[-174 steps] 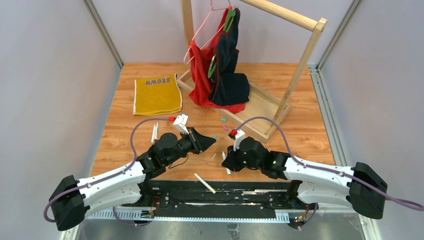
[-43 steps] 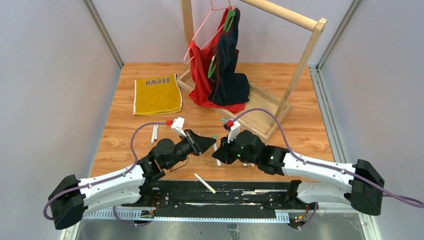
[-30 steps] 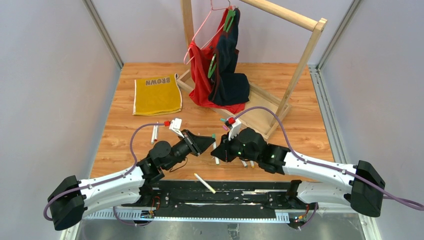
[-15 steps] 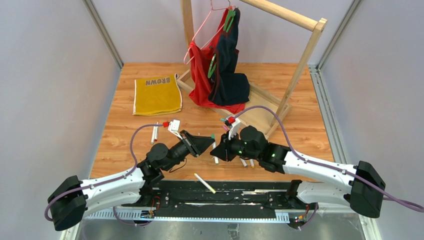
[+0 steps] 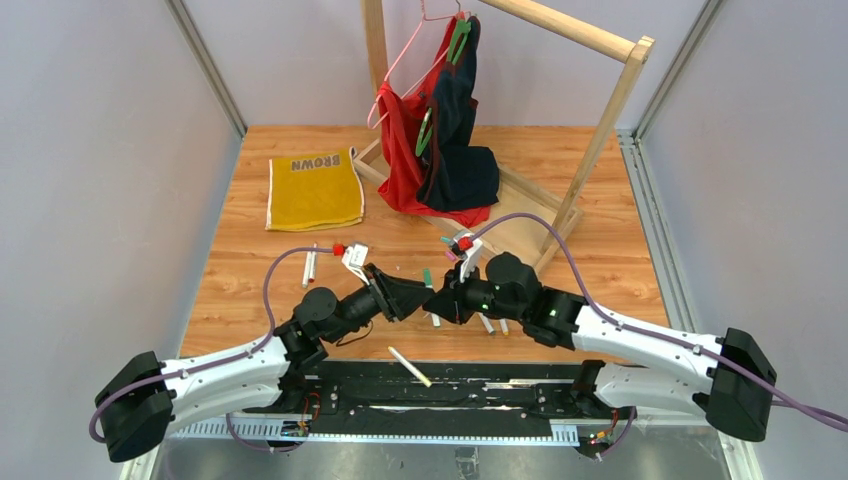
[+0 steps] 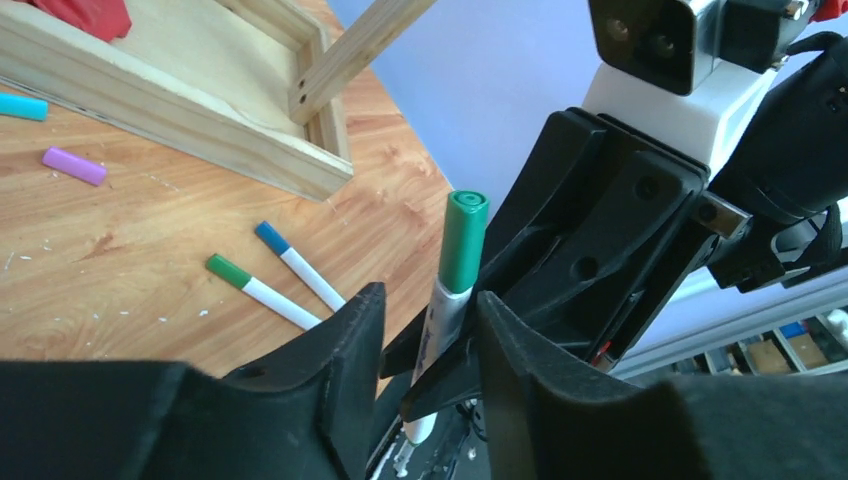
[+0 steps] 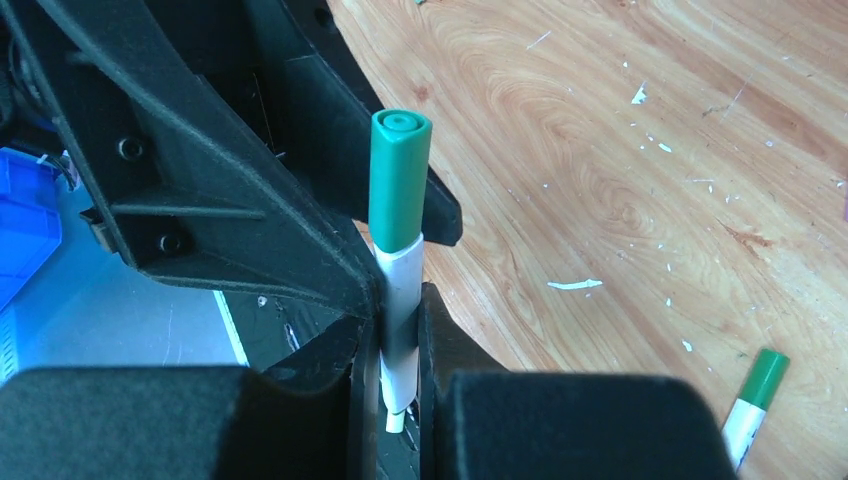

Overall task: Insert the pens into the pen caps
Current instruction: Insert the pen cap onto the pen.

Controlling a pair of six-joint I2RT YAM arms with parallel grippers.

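**Left gripper.** The left gripper [image 5: 422, 294] stood near the table [image 5: 600, 250] centre, pointing toward 3 o'clock. Its jaws were partly open and flanked the pen [image 6: 441, 308] without clamping it. In the left wrist view a clear gap showed on one side of the barrel. The other finger lay just beside the barrel, and contact could not be confirmed.

**Right gripper.** The right gripper [image 5: 441, 300] met the left one tip to tip, pointing toward 9 o'clock. Its jaws were closed tight on the white barrel, low on its length, and the pen stood upright between them.

**Task items.**
- The green cap [image 7: 399, 178] was seated on the upper end of the held pen.
- A blue-ended pen [image 6: 298, 265] and a green-ended pen [image 6: 262, 292] lay side by side on the table, just at 5 o'clock of the right gripper.
- A purple cap [image 6: 74, 166] and a teal cap [image 6: 20, 106] lay apart, at 12 o'clock of the grippers beside the wooden rack base [image 6: 170, 110].
- One more pen [image 5: 409, 366] lay at 6 o'clock, at the near table edge.
- Two further pens [image 5: 310, 266] lay at 10 o'clock of the left gripper.
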